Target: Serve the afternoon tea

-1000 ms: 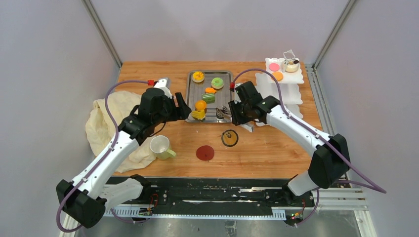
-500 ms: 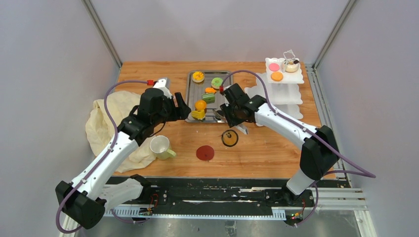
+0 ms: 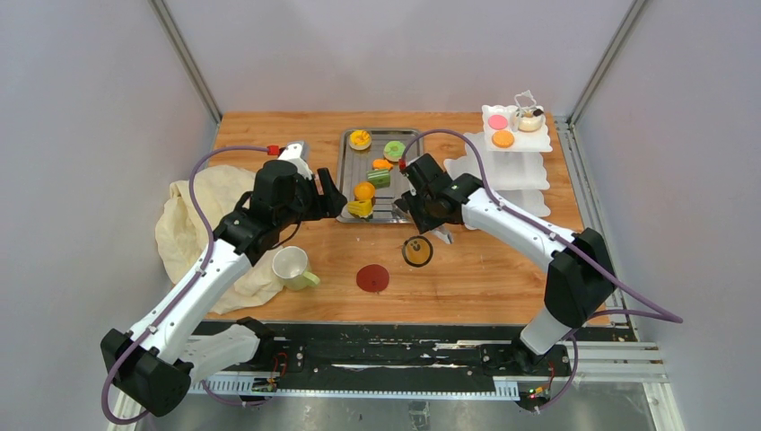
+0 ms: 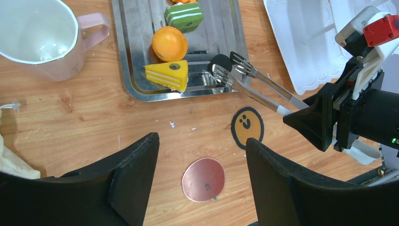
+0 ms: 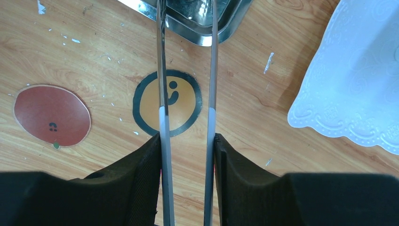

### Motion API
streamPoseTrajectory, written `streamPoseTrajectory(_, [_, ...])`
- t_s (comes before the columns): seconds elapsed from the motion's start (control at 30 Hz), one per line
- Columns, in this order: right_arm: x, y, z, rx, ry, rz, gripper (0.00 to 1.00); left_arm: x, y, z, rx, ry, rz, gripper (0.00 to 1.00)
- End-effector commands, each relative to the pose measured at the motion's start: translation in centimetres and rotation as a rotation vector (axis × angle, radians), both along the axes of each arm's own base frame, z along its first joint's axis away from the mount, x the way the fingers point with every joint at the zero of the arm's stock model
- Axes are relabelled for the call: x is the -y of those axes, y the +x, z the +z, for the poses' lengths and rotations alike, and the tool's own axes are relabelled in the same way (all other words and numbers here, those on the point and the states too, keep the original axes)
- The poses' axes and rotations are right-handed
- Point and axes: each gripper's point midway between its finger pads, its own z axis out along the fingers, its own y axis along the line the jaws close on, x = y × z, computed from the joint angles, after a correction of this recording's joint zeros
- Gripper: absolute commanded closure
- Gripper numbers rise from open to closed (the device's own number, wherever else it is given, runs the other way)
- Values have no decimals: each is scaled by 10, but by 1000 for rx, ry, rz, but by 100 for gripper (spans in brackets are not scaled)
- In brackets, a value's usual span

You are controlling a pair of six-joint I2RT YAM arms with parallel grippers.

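The right hand (image 5: pixel 187 141) pinches slim metal tongs (image 4: pixel 221 69), whose tips sit at the near right corner of the rectangular steel tray (image 4: pixel 123 70), beside a yellow wedge pastry (image 4: pixel 167 74). The left hand (image 4: pixel 201 141) hangs spread above the wooden worktop (image 4: pixel 70 117), near 1 orange round coaster (image 5: pixel 167 102).

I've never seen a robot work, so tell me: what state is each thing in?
Tongs: tips apart
Right hand: shut on tongs
Left hand: open, empty
Pink mug: upright, empty
Green mug: upright
Tray: holds pastries
Stand: top tier filled
Red coaster: bare
Yellow coaster: bare
Cloth: crumpled
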Motion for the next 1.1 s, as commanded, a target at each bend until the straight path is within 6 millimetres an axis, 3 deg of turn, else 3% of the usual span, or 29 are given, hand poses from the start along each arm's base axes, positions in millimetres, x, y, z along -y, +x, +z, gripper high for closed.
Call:
streamPoseTrajectory(0.0, [-8,3,1,9,3,7,62,-4,3,4,27,6,6,28])
streamPoseTrajectory(0.17, [-6,6,2,14,-1,-4,72,-7,1,5,33,16,11,28])
streamPoseTrajectory(0.3, [-4,7,23,62,33,-20,83,-10,-1,5,35,26,18,28])
streamPoseTrajectory(0.5, [12,0,65,157,92,-58,84,-8,0,4,31,23,10,28])
streamPoseTrajectory(0.8, [41,-16,93,232,157,-120,85,-7,-1,5,30,14,4,28])
streamPoseTrajectory(0.97, [66,-18,120,312,191,-195,84,-6,-1,6,30,9,3,28])
streamPoseTrajectory(1.07, [86,-14,127,334,191,-255,83,-5,-1,7,31,5,-2,28])
